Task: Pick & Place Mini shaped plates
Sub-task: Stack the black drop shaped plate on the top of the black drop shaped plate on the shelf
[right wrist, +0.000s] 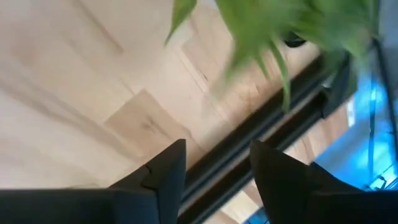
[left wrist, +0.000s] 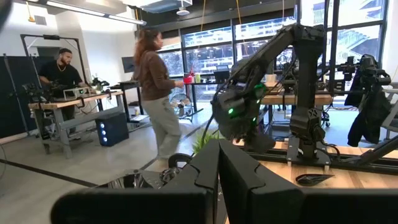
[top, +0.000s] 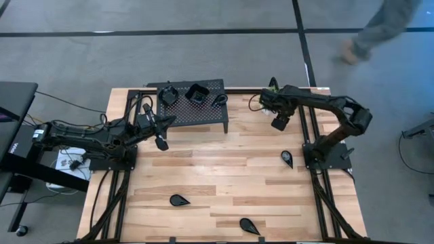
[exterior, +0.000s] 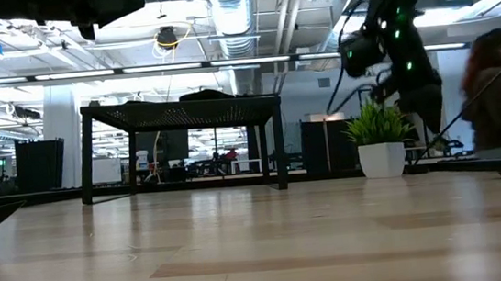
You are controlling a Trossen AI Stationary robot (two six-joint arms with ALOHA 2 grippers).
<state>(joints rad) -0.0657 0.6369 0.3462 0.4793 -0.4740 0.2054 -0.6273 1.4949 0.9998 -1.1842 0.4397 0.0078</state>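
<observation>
Plates lie in two groups: three sit on the stand [top: 193,112] at the table's far edge, a roundish one [top: 167,94], a square one [top: 197,93] and a small one [top: 219,101] side by side, and three teardrop plates lie well apart on the wooden table [top: 224,183], one [top: 287,158] near the right arm's base, one [top: 179,200] toward the near left, one [top: 249,226] at the near edge. The left gripper [top: 161,142] hangs just off the stand's left front corner with its fingers [left wrist: 249,180] pressed together and nothing between them. The right gripper [top: 279,123] hovers above bare table near the far right corner, beside the plant [exterior: 377,124]; its fingers [right wrist: 165,174] stand apart, empty, over the wood and the table's dark rail [right wrist: 267,134], with green leaves close by. From table level the stand shows as a low black bench and the plant in its white pot stands to its right. A person [left wrist: 155,81] walks through the room beyond the table, and another [left wrist: 60,67] stands at a workbench farther back.
</observation>
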